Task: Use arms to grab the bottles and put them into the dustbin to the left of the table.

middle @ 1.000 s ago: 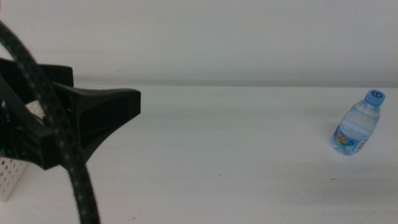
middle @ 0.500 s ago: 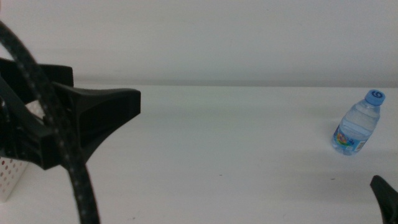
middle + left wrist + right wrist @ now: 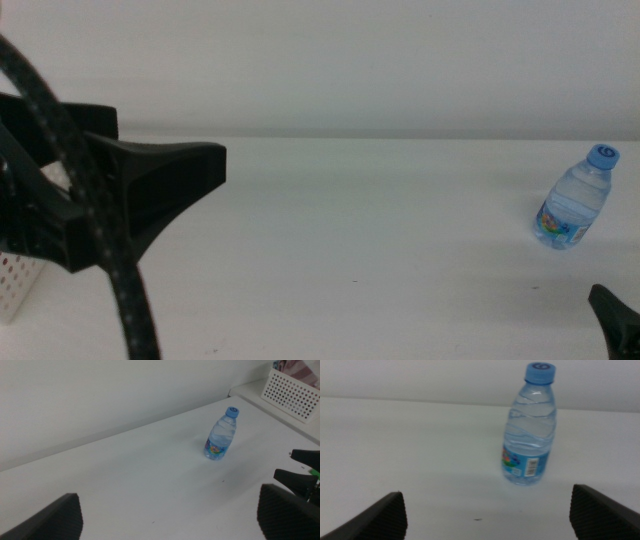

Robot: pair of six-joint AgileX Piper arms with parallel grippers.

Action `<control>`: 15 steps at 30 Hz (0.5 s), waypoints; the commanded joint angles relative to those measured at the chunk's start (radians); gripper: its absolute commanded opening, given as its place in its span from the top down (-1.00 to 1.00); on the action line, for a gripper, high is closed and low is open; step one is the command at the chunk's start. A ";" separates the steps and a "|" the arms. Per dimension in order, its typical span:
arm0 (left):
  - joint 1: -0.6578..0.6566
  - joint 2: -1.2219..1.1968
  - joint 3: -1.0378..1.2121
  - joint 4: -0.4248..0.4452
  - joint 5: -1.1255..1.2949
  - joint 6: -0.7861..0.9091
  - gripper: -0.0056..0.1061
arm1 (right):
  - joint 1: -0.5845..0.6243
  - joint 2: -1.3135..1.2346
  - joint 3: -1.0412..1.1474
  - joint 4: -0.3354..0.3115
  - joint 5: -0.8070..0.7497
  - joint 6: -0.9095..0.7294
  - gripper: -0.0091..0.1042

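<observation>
water bottle (image 3: 529,430) upright on table (image 3: 380,220), dustbin (image 3: 18,285) contents not seen, right tool (image 3: 485,510) open

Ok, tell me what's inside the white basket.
The white basket shows something pinkish and striped above its rim in the left wrist view; what it is can't be told. In the middle view the left tool covers most of another basket, so its contents stay hidden.

Small clear blue-capped water bottle (image 3: 220,434) upright on plain white tabletop (image 3: 150,490). White perforated plastic basket (image 3: 295,391) well beyond bottle. Left gripper (image 3: 170,512) jaws spread wide.
</observation>
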 commanded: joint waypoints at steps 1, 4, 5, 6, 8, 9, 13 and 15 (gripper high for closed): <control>-0.005 -0.003 0.005 -0.002 -0.023 -0.004 -0.78 | -0.034 0.014 0.042 -0.005 -0.032 -0.003 -0.68; -0.005 -0.003 0.005 -0.002 -0.023 -0.004 -0.78 | -0.101 0.033 0.042 -0.005 -0.061 0.027 -0.68; -0.005 -0.003 0.005 -0.002 -0.023 -0.004 -0.78 | -0.115 0.038 0.042 -0.005 -0.066 0.042 -0.68; -0.005 -0.003 0.005 -0.002 -0.023 -0.004 -0.78 | -0.127 0.044 0.042 -0.005 -0.072 0.045 -0.68; -0.005 -0.003 0.005 -0.002 -0.023 -0.004 -0.78 | -0.129 0.055 0.042 -0.005 -0.086 0.043 -0.68; -0.005 -0.003 0.005 -0.002 -0.023 -0.004 -0.78 | -0.129 0.066 0.042 -0.005 -0.096 0.043 -0.68; -0.005 -0.003 0.005 -0.002 -0.023 -0.004 -0.78 | -0.129 0.147 0.042 -0.005 -0.141 0.043 -0.68; -0.005 -0.003 0.005 -0.002 -0.023 -0.004 -0.78 | -0.129 0.204 0.042 -0.005 -0.167 0.043 -0.68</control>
